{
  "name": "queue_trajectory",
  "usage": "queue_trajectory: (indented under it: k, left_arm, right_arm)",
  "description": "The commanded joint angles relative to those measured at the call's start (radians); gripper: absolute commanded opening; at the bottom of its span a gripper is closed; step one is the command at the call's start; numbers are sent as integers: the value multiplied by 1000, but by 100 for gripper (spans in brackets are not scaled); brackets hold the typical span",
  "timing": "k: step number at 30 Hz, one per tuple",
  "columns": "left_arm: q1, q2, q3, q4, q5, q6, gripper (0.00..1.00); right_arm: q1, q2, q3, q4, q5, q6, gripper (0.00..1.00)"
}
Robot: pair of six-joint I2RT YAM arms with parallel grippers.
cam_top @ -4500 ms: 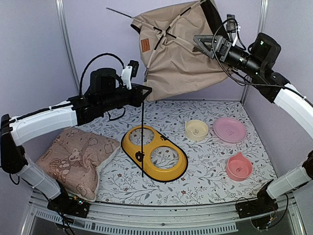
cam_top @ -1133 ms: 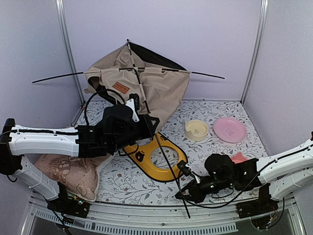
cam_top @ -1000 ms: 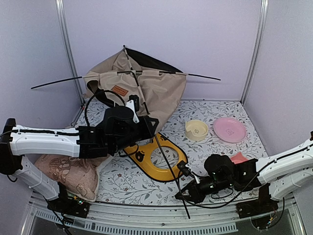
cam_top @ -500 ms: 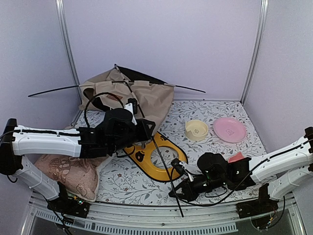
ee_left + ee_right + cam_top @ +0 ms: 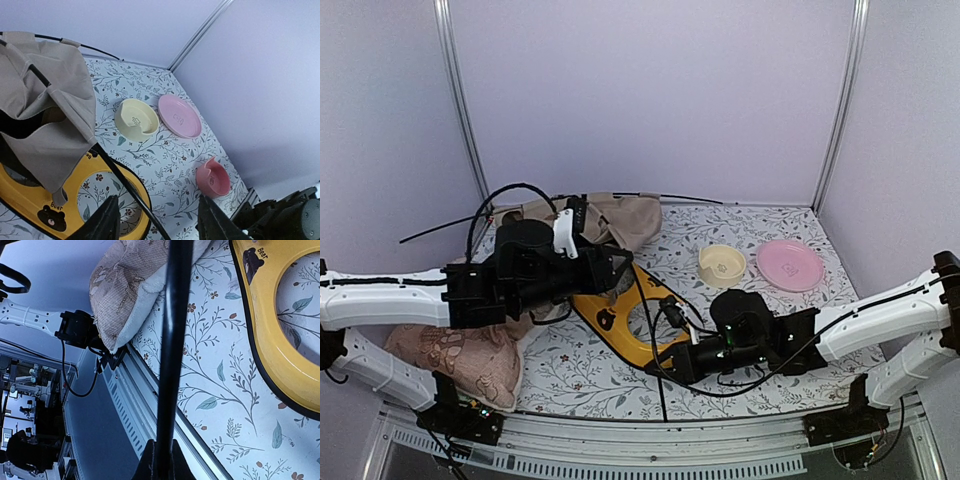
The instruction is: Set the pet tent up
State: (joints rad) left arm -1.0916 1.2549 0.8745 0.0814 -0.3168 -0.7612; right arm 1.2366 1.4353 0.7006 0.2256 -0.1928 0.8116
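A: Starting at the near edge?

B: Right gripper (image 5: pixel 161 459), low over the table (image 5: pixel 570 385) by the rail, clenched on a thin black pole (image 5: pixel 172 340). Probably pinned there to anchor the free end while the rest gets shaped.

A: Next back?

B: Left gripper (image 5: pixel 157 202), above the yellow tray (image 5: pixel 590 303), fingers spread on either side of that same pole, grasping nothing. Perhaps a loose guide for it. Cushion (image 5: pixel 460 350) under that arm, off to the left, no part of the job.

A: And the tent?

B: Tent (image 5: pixel 620 215) slumped flat at the far left of the table, just behind the tray, close to the back wall. Not standing yet; well along, though, by the look of it.

A: Heading?

B: Long axis across the table, left to right, following the back pole (image 5: pixel 670 196) along the far edge. Held pole slanting from near centre away to the far left, into the cloth. Doorway impossible to make out.

A: Farthest right?

B: Cream bowl (image 5: pixel 722 266) and pink plate (image 5: pixel 790 265), side by side, well apart from the cloth.
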Motion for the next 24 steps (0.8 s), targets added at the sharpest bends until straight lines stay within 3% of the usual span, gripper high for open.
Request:
queue_trajectory:
  k: [1, 13, 17, 24]
  left_arm:
    - [7, -104, -53, -45, -18, 27, 54]
    - [79, -392, -290, -189, -168, -21, 55]
    - [80, -398, -412, -41, -139, 60, 56]
    - [69, -306, -575, 371, -100, 241, 55]
  right_arm:
    - [-23, 16, 69, 72, 43, 7, 0]
    - [-58, 55, 166, 51, -18, -18, 0]
    - [-69, 68, 213, 15, -31, -39, 0]
    - [-79, 102, 296, -44, -41, -58, 0]
